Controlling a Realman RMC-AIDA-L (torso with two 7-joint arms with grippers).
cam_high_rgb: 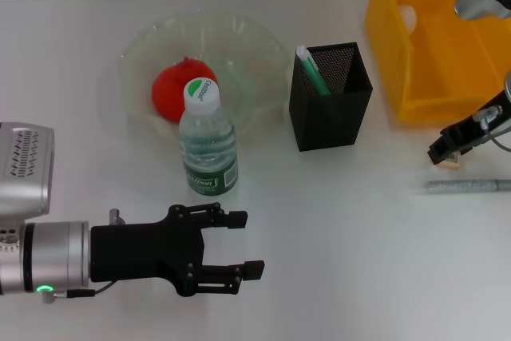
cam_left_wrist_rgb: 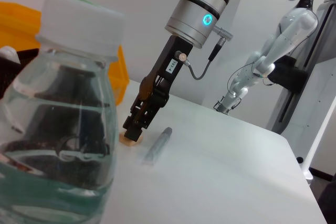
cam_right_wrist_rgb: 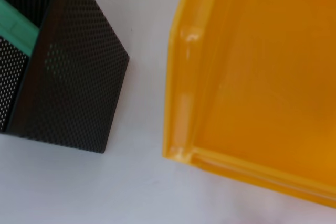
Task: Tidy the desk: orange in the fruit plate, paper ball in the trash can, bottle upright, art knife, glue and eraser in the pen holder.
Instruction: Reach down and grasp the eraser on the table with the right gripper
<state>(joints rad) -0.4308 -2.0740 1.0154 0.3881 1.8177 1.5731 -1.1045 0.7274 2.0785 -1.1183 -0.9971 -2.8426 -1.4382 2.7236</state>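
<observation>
Orange (cam_high_rgb: pixel 169 92) already in fruit plate (cam_high_rgb: pixel 263 45), far left of the table. Bottle (cam_high_rgb: pixel 207 140) stands upright just in front of the plate, white cap up. Glue (cam_high_rgb: pixel 313 71) sits in pen holder (cam_high_rgb: pixel 331 97), green stick leaning in its far-left corner. Trash can (cam_high_rgb: pixel 415 61) far right; a pale round thing shows inside by its left wall, probably the paper ball, too small to be sure.

Left gripper (cam_high_rgb: pixel 239 243) near left, fingers spread, holding nothing, hovering just this side of the bottle; looks idle.

Step in hand: the eraser. Right gripper (cam_left_wrist_rgb: pixel 135 128) is down at the right side of the table, in front of the trash can, fingertips at eraser (cam_left_wrist_rgb: pixel 130 137), a small beige block sitting on the table. Jaws are closing on it from above; it looks not yet lifted. Art knife (cam_high_rgb: pixel 467 186) lies flat on the table just near of the eraser, close beside the gripper, untouched.

Next move, by my guess: lift eraser straight up, carry left over the pen holder's open top, release into the mesh box clear of the glue. Risk of nudging the knife on lift. Knife then left to do
</observation>
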